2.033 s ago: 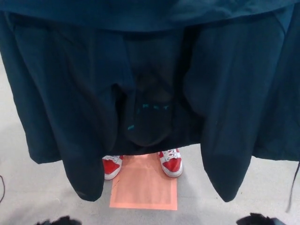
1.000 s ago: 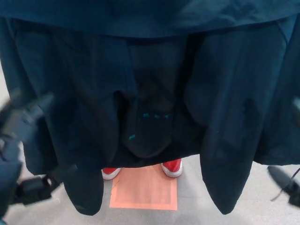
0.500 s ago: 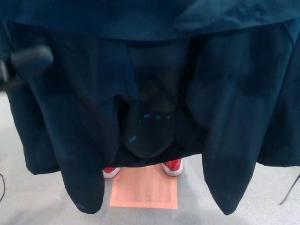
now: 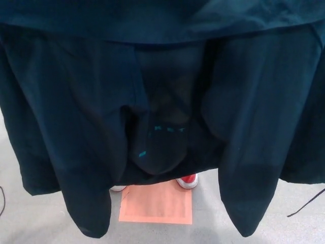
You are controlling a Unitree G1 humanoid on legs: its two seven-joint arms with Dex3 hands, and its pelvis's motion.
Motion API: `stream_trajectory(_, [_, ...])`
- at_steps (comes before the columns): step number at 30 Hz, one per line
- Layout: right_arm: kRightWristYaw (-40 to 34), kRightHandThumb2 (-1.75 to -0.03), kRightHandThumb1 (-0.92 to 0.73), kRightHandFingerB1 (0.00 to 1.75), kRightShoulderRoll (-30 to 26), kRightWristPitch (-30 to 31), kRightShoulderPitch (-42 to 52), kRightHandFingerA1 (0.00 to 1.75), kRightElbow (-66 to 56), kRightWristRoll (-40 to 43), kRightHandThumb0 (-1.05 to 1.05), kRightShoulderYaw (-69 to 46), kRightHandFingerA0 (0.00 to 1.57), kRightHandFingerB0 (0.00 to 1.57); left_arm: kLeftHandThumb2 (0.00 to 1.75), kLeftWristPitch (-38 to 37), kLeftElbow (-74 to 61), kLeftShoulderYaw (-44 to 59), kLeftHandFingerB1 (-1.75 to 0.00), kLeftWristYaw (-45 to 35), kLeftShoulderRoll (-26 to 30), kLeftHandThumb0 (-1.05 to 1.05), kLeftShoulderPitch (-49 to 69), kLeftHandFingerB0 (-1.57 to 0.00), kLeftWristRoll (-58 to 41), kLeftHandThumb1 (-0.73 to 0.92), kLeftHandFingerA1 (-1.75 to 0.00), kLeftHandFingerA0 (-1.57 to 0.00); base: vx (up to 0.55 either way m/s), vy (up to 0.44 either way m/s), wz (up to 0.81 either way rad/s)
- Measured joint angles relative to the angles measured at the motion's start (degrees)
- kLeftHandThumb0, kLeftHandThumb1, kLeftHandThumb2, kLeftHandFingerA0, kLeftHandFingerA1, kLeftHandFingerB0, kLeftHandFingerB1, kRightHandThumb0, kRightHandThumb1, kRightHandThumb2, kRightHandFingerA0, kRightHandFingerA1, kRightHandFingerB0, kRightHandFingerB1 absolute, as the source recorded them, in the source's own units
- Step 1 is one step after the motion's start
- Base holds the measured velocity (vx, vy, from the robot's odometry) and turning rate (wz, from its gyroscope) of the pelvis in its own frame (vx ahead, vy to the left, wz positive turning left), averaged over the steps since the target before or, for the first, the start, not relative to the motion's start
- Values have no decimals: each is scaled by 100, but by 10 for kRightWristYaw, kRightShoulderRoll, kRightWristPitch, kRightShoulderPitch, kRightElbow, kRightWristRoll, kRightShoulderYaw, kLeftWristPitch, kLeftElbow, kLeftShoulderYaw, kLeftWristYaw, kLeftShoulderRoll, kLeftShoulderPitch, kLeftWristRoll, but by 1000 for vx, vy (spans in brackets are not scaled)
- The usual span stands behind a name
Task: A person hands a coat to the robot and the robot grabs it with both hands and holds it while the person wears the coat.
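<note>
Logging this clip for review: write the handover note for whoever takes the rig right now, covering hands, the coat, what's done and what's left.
Hands: neither robot hand is in view, so the grip on the coat cannot be confirmed.
Coat: dark, hanging spread across nearly the whole view, both sleeves dangling.
Person: only parts of two red shoes show below the hem, at the far edge of the orange floor mark.
Done: coat is up and spread.
Left: confirm both hands hold it; the person puts it on.

Dark coat (image 4: pixel 76 112) hangs across nearly the whole view, blocking everything ahead. Only open room: grey floor (image 4: pixel 30 223) strip under the hem, with an orange mat (image 4: pixel 157 206) and parts of two red shoes (image 4: pixel 188 180) at centre.
</note>
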Motion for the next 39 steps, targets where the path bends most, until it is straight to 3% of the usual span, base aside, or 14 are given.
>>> stream_trajectory(2, [20,-61,-69,8,0,7,-22,27,23,0,-81,20,10,0,103,10,16,-17,-15,-20,0,-89,-18,-2,0,58,-15,-2,0,0,0])
stream_trajectory(3, [27,-94,-54,10,0,9,-26,33,29,0,-82,26,5,0,104,13,20,-22,-8,-28,0,-98,-22,-9,0,64,-9,-6,0,0,0])
stream_trajectory(9, [80,-93,-52,8,0,28,-37,19,55,3,-82,66,1,0,103,37,34,-60,-2,-86,7,-101,-37,-5,-2,65,-7,-3,0,0,0])
stream_trajectory(10, [86,-61,-67,7,0,30,-37,25,56,4,-85,69,2,0,102,40,34,-64,-4,-93,9,-99,-37,-4,-3,64,-8,-3,0,0,0])
stream_trajectory(12, [104,-93,-52,9,0,37,-37,21,58,5,-82,80,1,0,101,48,34,-73,-4,-113,13,-97,-39,-3,-4,63,-9,-2,0,0,0])
stream_trajectory(16, [142,-92,-49,11,0,52,-37,25,58,7,-80,102,3,1,100,67,33,-91,-4,-153,17,-95,-44,0,-8,61,-5,0,0,0,0])
stream_trajectory(17, [150,-60,-63,16,0,56,-37,30,58,7,-85,107,16,0,99,71,33,-94,-5,-162,18,-94,-45,0,-9,61,-5,0,0,0,0])
stream_trajectory(19, [168,-91,-52,2,0,65,-38,55,58,8,-86,116,43,0,96,80,33,-100,-2,-180,18,-95,-48,0,-11,61,-2,0,0,0,0])
stream_trajectory(22, [198,-59,-63,15,0,81,-42,44,59,9,-89,135,64,0,97,96,33,-111,-4,-210,20,-93,-56,0,-14,59,-5,0,0,0,0])
stream_trajectory(23, [209,-92,-53,2,0,87,-46,56,59,8,-88,142,51,0,97,102,33,-115,-4,-221,22,-93,-59,0,-14,59,-4,0,0,0,0])
stream_trajectory(27, [244,-61,-66,11,0,103,-67,37,63,6,-89,166,35,0,96,119,33,-124,-5,-256,25,-91,-69,0,-15,58,-5,0,0,0,0])
stream_trajectory(28, [257,-95,-50,8,0,108,-75,24,65,5,-84,175,1,0,97,125,33,-127,-4,-267,26,-91,-73,0,-15,59,-7,0,0,0,0])
stream_trajectory(29, [266,-61,-65,11,0,112,-81,29,68,4,-91,180,10,0,97,129,33,-130,-4,-275,26,-92,-76,0,-15,59,-7,0,0,0,0])
stream_trajectory(39, [357,-89,-51,5,4,150,-157,48,106,-3,-85,245,23,0,97,172,46,-165,0,-356,26,-96,-118,0,-14,60,-5,0,0,0,0])
